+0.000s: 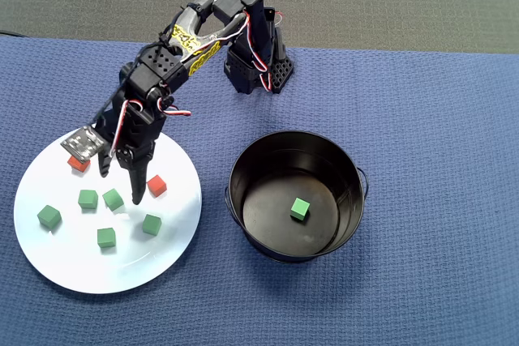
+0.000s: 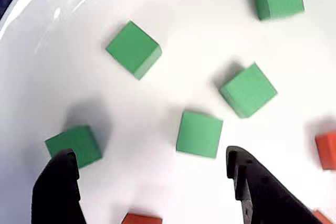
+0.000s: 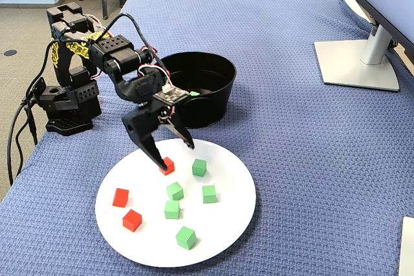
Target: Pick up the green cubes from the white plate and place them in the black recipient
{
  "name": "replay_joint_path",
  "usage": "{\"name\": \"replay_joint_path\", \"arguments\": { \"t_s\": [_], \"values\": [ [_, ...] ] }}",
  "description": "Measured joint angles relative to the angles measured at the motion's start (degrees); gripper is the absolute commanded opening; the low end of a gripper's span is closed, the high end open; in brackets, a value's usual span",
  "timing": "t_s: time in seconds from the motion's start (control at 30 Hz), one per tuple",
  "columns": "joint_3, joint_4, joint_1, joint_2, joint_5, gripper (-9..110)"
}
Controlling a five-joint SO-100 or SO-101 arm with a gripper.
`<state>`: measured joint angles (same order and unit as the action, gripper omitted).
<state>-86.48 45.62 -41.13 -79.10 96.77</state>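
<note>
The worktop is covered with a blue woven cloth; a monitor stand sits at its far right in the fixed view, and no legible writing is visible. The arm reaches down over the white plate, its pincer with jaws apart and empty. Five green cubes lie on the plate with red cubes; one green cube lies in the black recipient.

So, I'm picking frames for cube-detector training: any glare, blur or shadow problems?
Wrist view: green cubes slightly soft, each casting a grey shadow on the white plate, rim glint top left. Overhead view: sharp, black recipient has a glossy sheen. Fixed view: even light.
</note>
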Motion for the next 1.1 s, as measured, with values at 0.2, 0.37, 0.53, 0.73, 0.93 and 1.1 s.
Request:
{"name": "replay_joint_path", "arguments": {
  "t_s": [0.2,0.37,0.53,0.73,0.93,1.1],
  "values": [
    [-0.1,-1.8,0.0,1.1,4.2,30],
    [-0.1,-4.0,1.2,2.6,6.7,30],
    [-0.6,-5.8,3.7,2.6,8.0,30],
    [-2.5,-8.7,7.0,2.8,8.4,30],
    [-4.7,-13.7,9.7,4.3,8.6,29],
    [-6.9,-16.1,11.2,4.7,8.6,30]
  ]
}}
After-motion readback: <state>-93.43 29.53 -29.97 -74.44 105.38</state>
